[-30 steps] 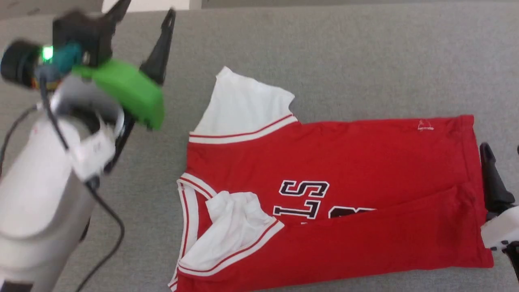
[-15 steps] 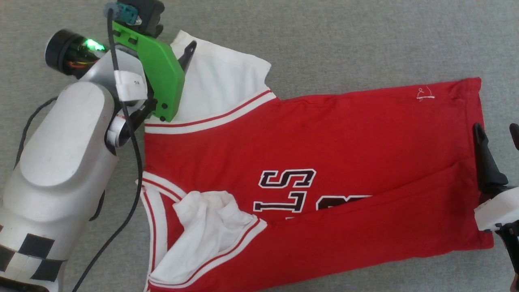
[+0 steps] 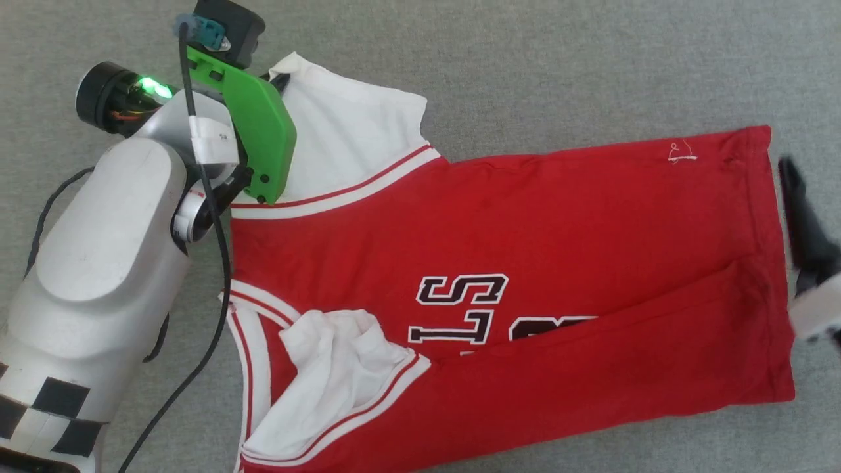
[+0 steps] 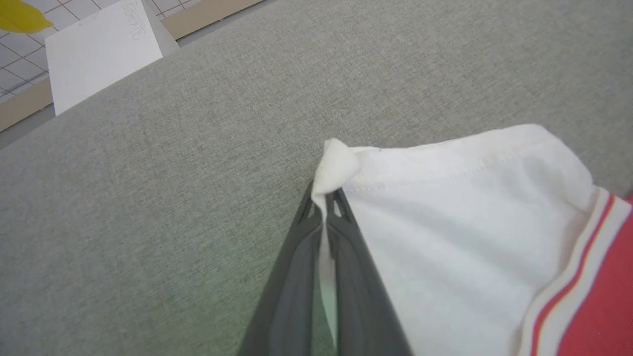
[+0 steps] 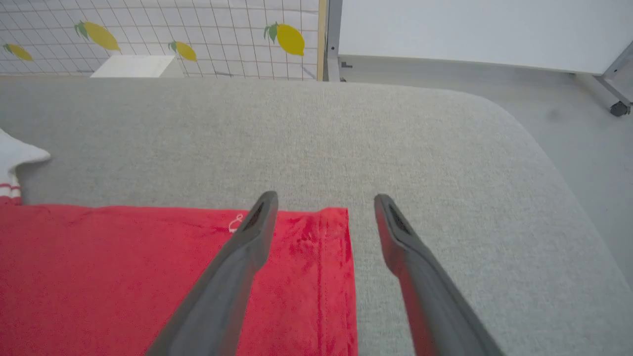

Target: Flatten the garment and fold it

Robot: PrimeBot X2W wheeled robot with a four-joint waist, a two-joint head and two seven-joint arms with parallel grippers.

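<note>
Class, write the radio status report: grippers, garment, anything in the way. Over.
Left gripper shut on white sleeve corner. Right gripper open by the hem. Garment: near edge folded over; other sleeve bunched.

Bare grey surface is found open along the top and lower right of the head frame. The centre is covered by the garment. The left side is blocked by the left arm.

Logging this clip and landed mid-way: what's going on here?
The robot is working on a red garment lying on a grey padded surface. Its left gripper has its jaws shut on the tip of the far white sleeve. The right gripper, jaws open, sits at the far hem corner, holding nothing. The near side lies folded over part of the lettering.
</note>
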